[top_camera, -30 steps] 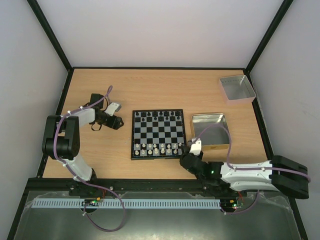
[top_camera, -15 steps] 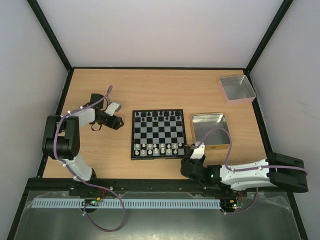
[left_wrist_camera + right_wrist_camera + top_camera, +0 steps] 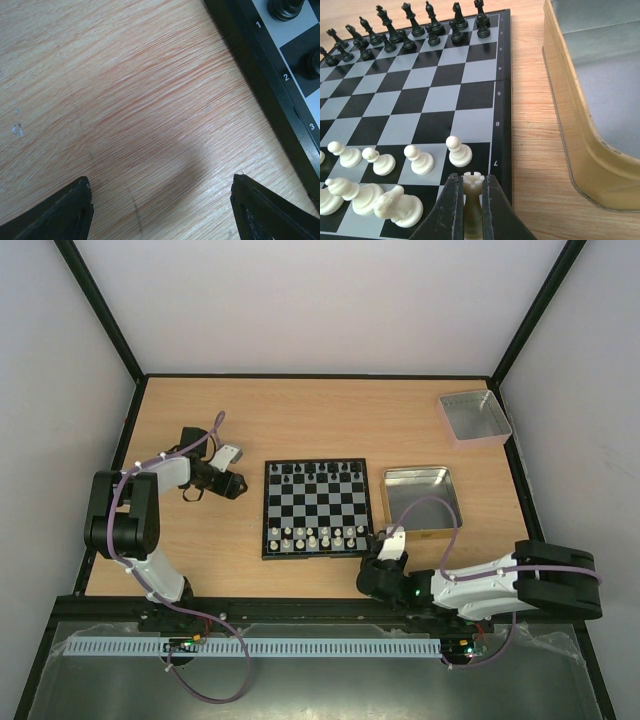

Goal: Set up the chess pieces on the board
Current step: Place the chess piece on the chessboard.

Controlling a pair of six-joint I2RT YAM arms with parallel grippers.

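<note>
Here the right gripper [image 3: 472, 187] is clenched on a small cream rook [image 3: 473, 179], held upright over the near right corner of the small black-rimmed checkered chessboard [image 3: 503, 90]. It is just nearer than the row of cream pawns [image 3: 458, 152], and black pieces [image 3: 431, 24] line the chessboard's far edge. The left gripper [image 3: 162, 207], its fingers spread wide and holding nothing, hangs low over the light wooden table [image 3: 125, 100] just left of the chessboard.

Digits 1–7 on board rim [image 3: 272, 70]
</note>
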